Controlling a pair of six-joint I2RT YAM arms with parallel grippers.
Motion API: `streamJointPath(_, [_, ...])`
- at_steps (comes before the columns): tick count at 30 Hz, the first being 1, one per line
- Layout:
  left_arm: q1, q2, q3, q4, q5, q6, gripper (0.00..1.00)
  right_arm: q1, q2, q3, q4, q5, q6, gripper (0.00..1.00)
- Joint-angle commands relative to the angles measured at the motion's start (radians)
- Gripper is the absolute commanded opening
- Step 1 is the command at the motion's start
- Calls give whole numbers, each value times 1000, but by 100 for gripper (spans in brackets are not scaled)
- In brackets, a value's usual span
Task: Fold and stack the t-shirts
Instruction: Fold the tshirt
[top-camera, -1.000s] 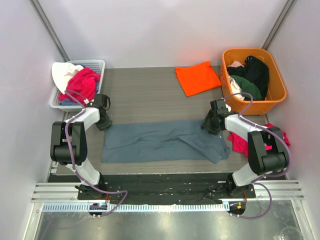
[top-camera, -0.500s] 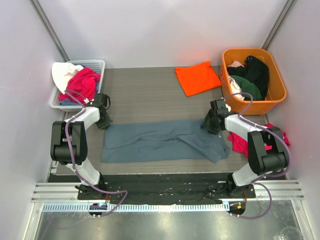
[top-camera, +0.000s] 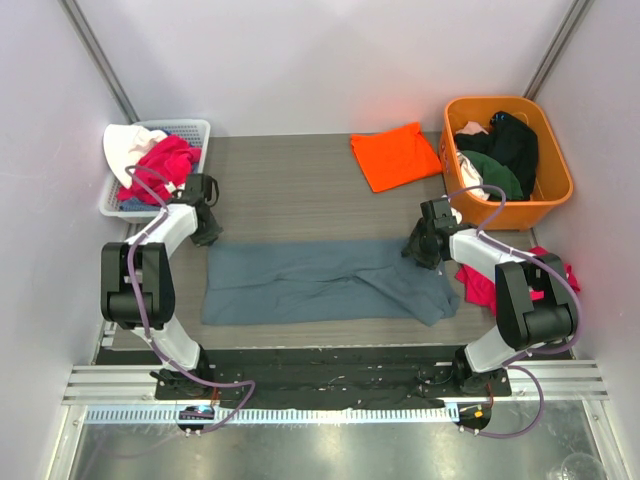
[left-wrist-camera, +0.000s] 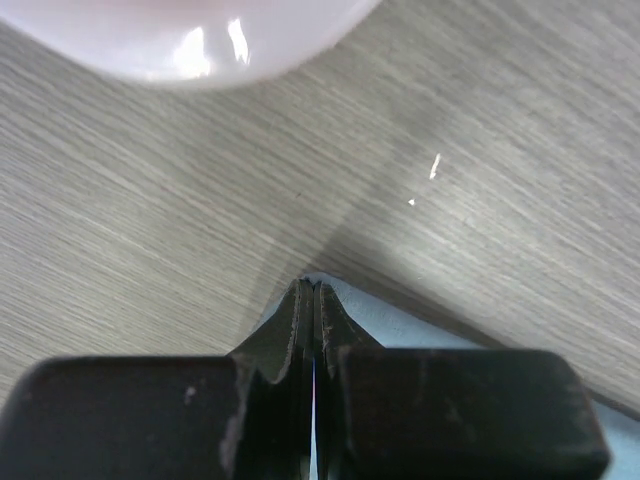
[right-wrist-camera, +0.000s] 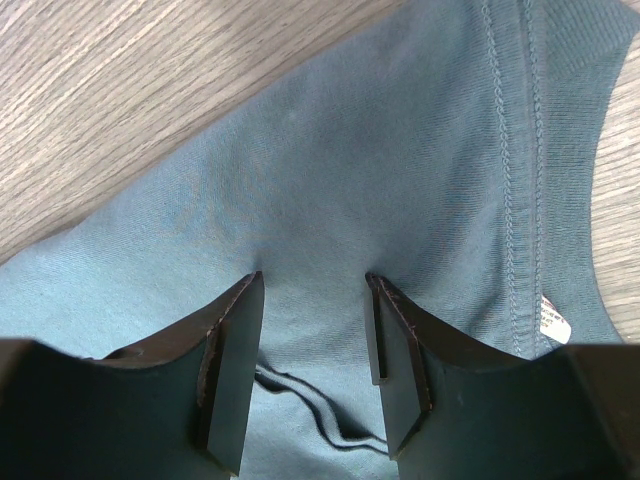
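1. Grey wood-grain tabletop (top-camera: 300, 190) fills the floor of a pale-walled booth, with an orange tub (top-camera: 555, 190) at its far right.
2. Spread flat between the arms lies the blue-grey shirt (top-camera: 310, 280).
3. Pinched shut on its far-left corner is the left pincer (left-wrist-camera: 312, 300).
4. Beside the collar, the right pincer (right-wrist-camera: 310, 285) stands open, fingers astride the fabric.
5. Folded near the tub lies the orange shirt (top-camera: 395, 155).

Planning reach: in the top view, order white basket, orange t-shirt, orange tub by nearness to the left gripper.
From the left gripper:
1. white basket, far left, close behind it
2. orange t-shirt, far centre-right
3. orange tub, far right corner
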Motion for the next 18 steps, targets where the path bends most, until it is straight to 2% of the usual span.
streamJointPath(1, [8, 27, 57, -10, -40, 34, 0, 3, 41, -34, 0, 9, 5, 52])
streamJointPath(18, [11, 137, 196, -19, -42, 76, 0, 3, 53, -32, 1, 15, 5, 53])
